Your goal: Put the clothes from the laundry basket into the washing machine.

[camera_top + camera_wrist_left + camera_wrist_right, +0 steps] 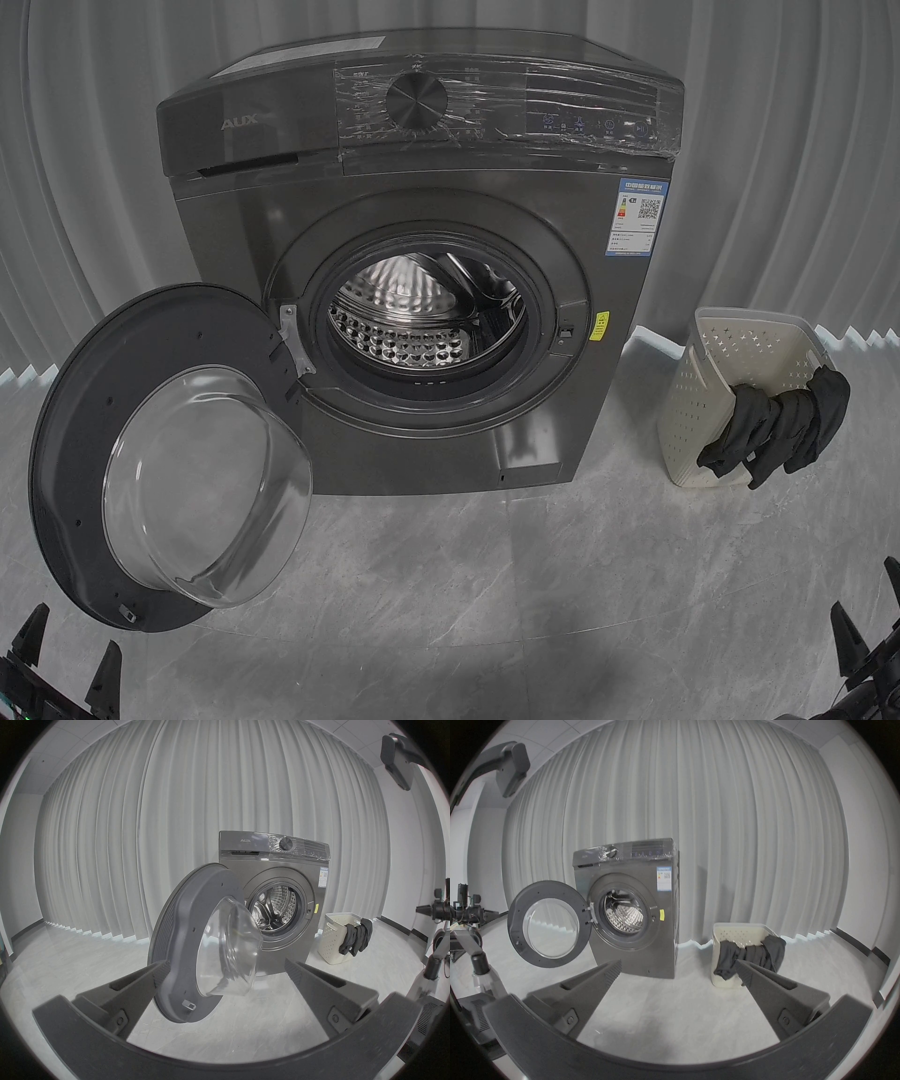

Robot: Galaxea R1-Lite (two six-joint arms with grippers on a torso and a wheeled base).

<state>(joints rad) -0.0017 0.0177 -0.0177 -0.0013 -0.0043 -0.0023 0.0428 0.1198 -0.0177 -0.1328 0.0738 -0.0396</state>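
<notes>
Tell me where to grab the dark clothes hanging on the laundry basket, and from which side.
Grip the dark clothes at the bunched hump on the laundry basket's near rim, probably with the open right tool, coming from above on the robot's side. There the cloth folds over the edge into a thick ridge, loose ends hanging outside.

Soft, even light; the drum (405, 292) glints brightly.
</notes>
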